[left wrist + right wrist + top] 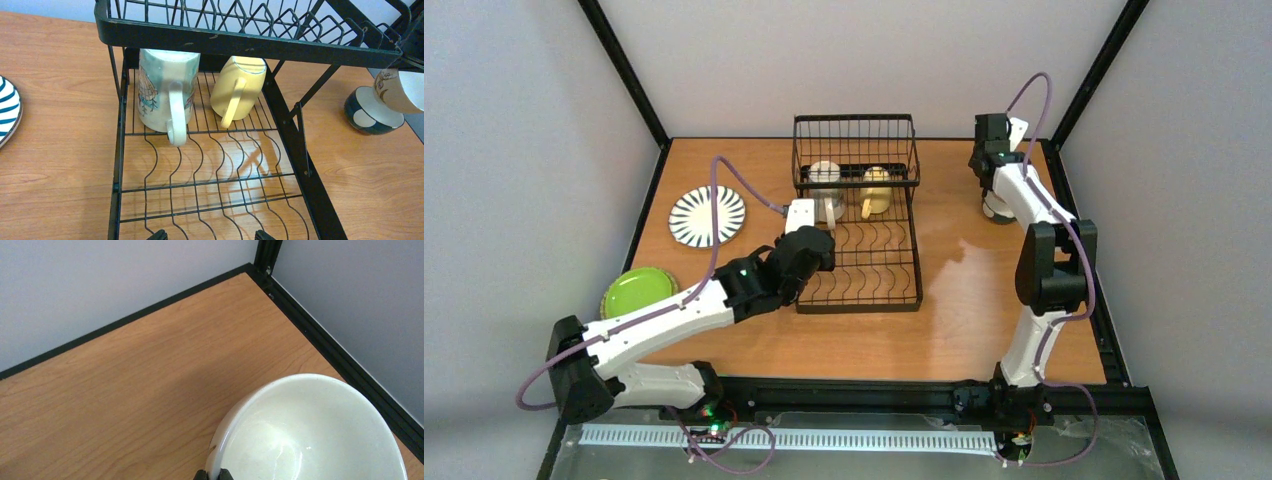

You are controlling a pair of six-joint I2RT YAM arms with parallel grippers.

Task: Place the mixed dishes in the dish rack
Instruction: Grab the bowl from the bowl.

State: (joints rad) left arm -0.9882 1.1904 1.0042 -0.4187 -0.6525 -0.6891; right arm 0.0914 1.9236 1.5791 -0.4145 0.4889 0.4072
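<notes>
I've got the plate slots in the near half of the dish rack (859, 307) open from above. At the far end the cream mug (162, 95) and yellow mug (239, 87) fill the floor under the raised basket (856, 150), and its black bar blocks a level reach. Left of the rack, the striped plate (708, 216) and lime-green plate (637, 291) take up table (964, 300). To the right it's bare wood until the teal-and-white cup (372, 112) and cream bowl (310, 435), far right.
</notes>
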